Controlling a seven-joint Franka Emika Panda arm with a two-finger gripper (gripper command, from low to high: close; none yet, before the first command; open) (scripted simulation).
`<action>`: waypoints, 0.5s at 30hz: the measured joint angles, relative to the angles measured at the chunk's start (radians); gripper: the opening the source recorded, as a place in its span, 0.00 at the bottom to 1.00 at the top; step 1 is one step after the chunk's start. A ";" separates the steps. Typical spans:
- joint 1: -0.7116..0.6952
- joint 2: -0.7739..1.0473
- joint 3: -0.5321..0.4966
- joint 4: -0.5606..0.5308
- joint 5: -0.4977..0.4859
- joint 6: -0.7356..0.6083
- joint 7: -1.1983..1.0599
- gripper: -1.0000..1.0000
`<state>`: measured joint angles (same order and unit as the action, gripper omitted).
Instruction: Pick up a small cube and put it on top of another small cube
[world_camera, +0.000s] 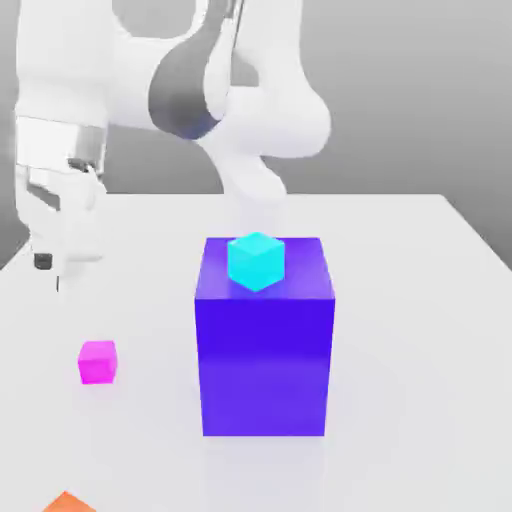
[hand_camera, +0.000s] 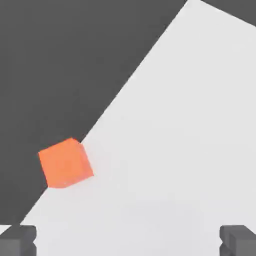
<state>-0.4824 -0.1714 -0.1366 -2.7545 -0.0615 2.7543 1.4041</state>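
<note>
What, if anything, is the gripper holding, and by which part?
Nothing: the gripper is open with bare table between its fingertips, and the magenta cube lies apart on the table.

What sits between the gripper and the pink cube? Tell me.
Nothing: in the exterior view, only bare white table separates the gripper from the pink cube. The gripper hangs above the table, fingers apart and empty.

The table (world_camera: 420, 300) is looking smooth and faintly glossy, mirroring the blue block (world_camera: 265, 350) at its base. All the blocks are showing plain, matt, untextured faces, the pink cube (world_camera: 97, 361) included. The arm (world_camera: 230, 90) is looking like smooth white plastic.
</note>
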 joint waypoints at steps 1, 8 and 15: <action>-0.022 0.042 -0.017 -0.028 0.006 0.030 0.031 0.50; -0.126 0.304 0.003 -0.094 0.172 0.227 0.028 0.50; -0.218 0.440 0.105 -0.069 0.216 0.339 -0.006 0.00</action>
<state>-0.7008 0.2690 -0.0319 -2.8240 0.1544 3.0931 1.3980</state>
